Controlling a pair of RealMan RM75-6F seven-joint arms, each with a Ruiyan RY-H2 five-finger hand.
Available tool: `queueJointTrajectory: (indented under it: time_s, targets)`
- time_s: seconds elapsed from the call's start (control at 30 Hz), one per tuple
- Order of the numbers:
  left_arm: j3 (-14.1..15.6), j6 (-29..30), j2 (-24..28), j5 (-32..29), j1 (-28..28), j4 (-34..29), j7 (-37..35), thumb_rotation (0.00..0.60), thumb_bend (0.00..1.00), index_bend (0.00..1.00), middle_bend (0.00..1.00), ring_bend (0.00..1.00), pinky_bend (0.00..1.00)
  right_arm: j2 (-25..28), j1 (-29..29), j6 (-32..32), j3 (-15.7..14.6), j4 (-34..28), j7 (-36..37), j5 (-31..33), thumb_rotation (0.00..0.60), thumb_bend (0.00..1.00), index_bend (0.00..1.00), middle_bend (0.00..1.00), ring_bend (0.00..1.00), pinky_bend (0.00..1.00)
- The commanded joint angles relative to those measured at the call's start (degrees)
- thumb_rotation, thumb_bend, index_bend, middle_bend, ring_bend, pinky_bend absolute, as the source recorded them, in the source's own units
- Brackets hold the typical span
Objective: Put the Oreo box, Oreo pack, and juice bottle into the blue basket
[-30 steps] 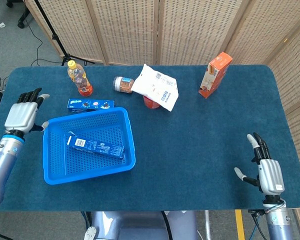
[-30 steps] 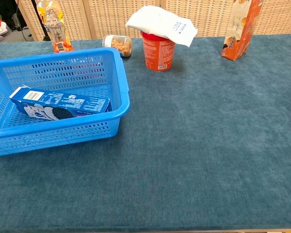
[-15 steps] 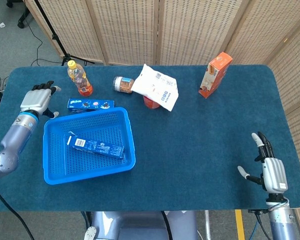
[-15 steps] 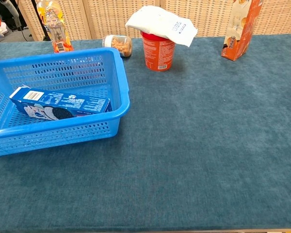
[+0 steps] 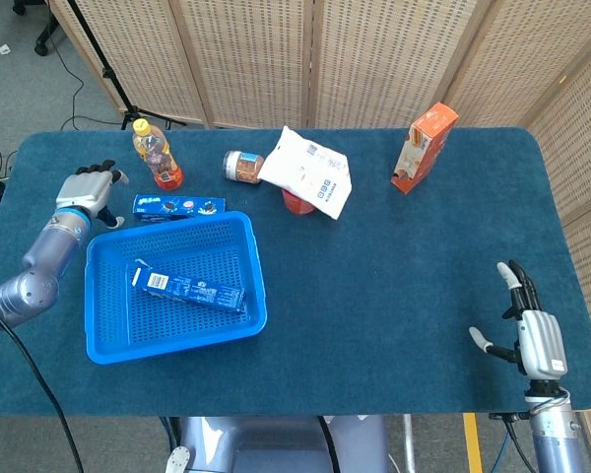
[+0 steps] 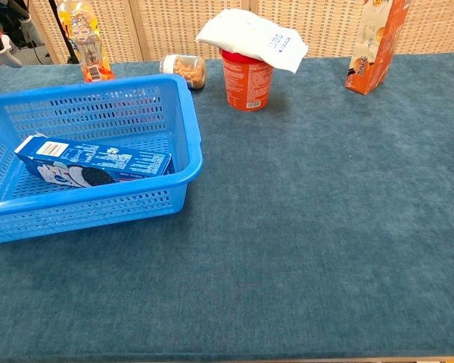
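The left hand (image 5: pixel 87 187), fingers apart and carrying nothing, is advancing up the table's left edge, having moved forward from beside the blue perforated plastic basket (image 5: pixel 259 271) to a spot just beyond its far-left corner, which suggests it is lining up on the next item now that the long blue cardboard Oreo box (image 5: pixel 187 287) is lying flat inside. The small dark-blue foil Oreo pack (image 5: pixel 178 205) is lying at about three o'clock from those fingers, near but apart, just behind the basket's far wall, while the yellow-capped orange juice bottle (image 5: pixel 156 153) is standing upright at about one o'clock. The right hand (image 5: pixel 532 340) is idling at the near-right corner, fingers spread and empty.
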Motion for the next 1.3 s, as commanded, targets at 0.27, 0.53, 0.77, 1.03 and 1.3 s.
queueJointTrajectory:
  time_s: [0.27,0.53,0.77,1.03,1.3]
  targets:
    - [2.8,-6.2,-4.0,1.9,-2.8,7.8,-2.8,0.6,0.29,0.25,0.0,0.0,0.04,-0.2,-0.1,-0.8,0.5,0.7,0.5,0.7,0.6,0.23,0.0,0.0,0.0,0.46]
    - [3.4,-10.6,-6.7,7.2,-3.5,12.4,-7.2,0.6,0.29,0.25,0.0,0.0,0.04,-0.3,-0.1,-1.7,0.7,1.4,1.4,1.3,0.6,0.23,0.0,0.0,0.0,0.46]
    - [4.0,-12.0,-8.9,11.4,-3.8,15.3,-10.8,0.6,0.29,0.26,0.0,0.0,0.04,-0.3,-0.2,-1.9,1.1,1.7,1.9,1.6,0.6,0.23,0.0,0.0,0.0,0.46]
    - [5.2,-13.6,-11.5,15.0,-4.2,18.8,-14.8,0.6,0.29,0.26,0.0,0.0,0.04,-0.3,-0.3,-2.2,1.3,2.1,2.4,1.8,0.6,0.23,0.0,0.0,0.0,0.46]
    - [6.7,-13.9,-13.5,17.9,-4.5,21.4,-17.5,0.6,0.3,0.27,0.0,0.0,0.04,-0.3,-0.4,-2.4,1.4,2.2,2.7,1.9,0.6,0.23,0.0,0.0,0.0,0.46]
